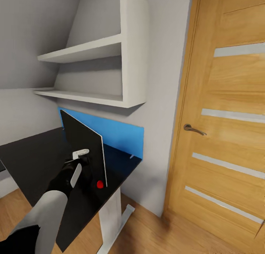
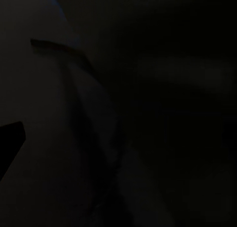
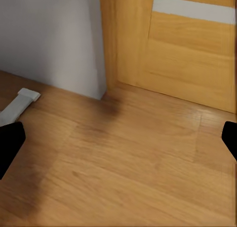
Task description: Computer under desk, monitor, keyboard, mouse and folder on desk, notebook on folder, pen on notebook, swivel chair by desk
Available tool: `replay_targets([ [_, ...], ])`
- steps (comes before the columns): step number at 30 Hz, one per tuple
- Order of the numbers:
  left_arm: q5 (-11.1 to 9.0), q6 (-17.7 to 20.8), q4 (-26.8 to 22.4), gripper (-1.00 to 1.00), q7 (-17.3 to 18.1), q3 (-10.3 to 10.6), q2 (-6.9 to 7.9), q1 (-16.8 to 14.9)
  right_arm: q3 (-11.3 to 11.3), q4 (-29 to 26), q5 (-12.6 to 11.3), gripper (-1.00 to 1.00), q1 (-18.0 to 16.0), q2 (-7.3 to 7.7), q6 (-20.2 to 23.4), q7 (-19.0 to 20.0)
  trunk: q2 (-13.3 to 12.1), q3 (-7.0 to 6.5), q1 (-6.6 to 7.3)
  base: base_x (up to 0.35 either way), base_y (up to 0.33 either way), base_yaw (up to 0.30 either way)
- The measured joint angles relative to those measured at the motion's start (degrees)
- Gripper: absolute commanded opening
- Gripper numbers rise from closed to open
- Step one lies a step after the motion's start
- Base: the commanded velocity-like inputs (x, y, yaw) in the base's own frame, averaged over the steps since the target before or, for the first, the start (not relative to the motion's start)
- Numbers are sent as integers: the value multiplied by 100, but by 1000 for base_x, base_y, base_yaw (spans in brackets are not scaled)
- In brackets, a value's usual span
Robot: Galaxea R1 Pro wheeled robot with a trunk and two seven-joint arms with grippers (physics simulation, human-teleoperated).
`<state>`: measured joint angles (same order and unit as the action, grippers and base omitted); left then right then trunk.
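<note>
At lower left of the head view, the left end effector touches the monitor standing on the black counter, possibly gripping it; its opening cannot be told. The right end effector is spread wide above the wooden floor near the door.

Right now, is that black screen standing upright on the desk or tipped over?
Upright. The monitor stands on edge on the black desk before the blue back panel, with the left tool at its near face.
</note>
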<state>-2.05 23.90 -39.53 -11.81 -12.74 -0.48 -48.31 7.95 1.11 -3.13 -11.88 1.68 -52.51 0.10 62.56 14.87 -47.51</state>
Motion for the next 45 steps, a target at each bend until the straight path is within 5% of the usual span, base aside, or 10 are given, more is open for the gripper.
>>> replay_targets([
  [45, -7, -15, 307, 100, 22, 9, -13, -2, -5, 0, -1, 100, 0, -10, -1, -1, 0, -77, 1, 29, -17, -32],
])
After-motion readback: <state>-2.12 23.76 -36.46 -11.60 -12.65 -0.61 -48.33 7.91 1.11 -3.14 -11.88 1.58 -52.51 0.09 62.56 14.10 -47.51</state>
